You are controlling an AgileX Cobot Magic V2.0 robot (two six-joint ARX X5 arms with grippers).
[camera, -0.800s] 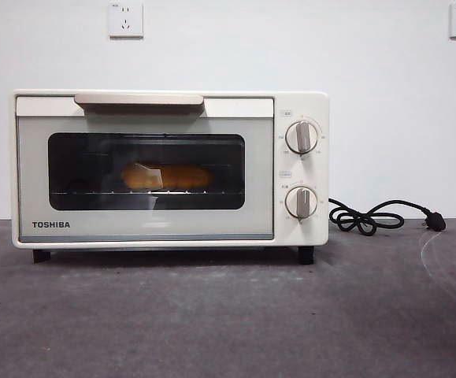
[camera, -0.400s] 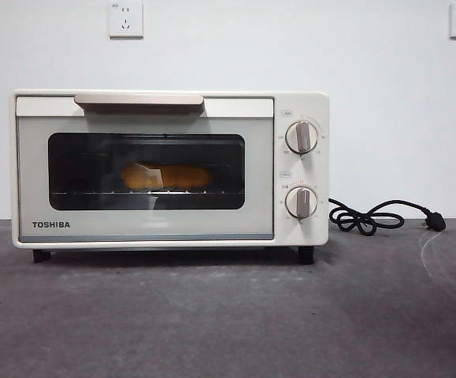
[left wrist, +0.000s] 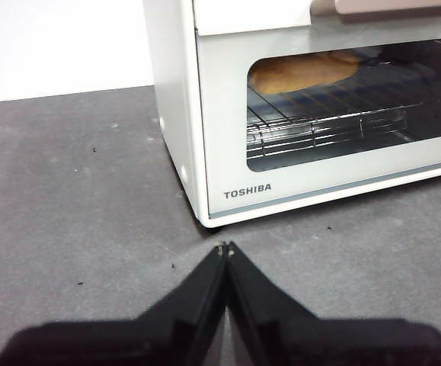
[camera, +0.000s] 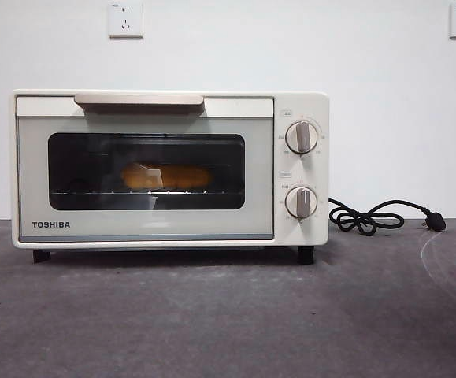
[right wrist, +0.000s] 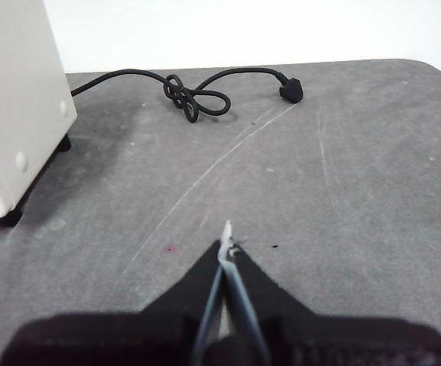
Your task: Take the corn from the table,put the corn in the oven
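The corn (camera: 167,176) lies on the wire rack inside the cream-white oven (camera: 169,168), seen through the dark glass of its closed door. The left wrist view shows the corn (left wrist: 304,72) behind the window too. My left gripper (left wrist: 225,248) is shut and empty, low over the table (camera: 228,315) just off the oven's front corner by the TOSHIBA mark. Over bare table beside the oven's other end, my right gripper (right wrist: 226,245) hangs shut and empty as well. Neither arm appears in the front view.
A black power cord (camera: 373,216) with its plug lies coiled on the table right of the oven (right wrist: 14,107); the right wrist view has the cord (right wrist: 193,95) beyond my gripper. Two wall sockets sit on the white wall behind.
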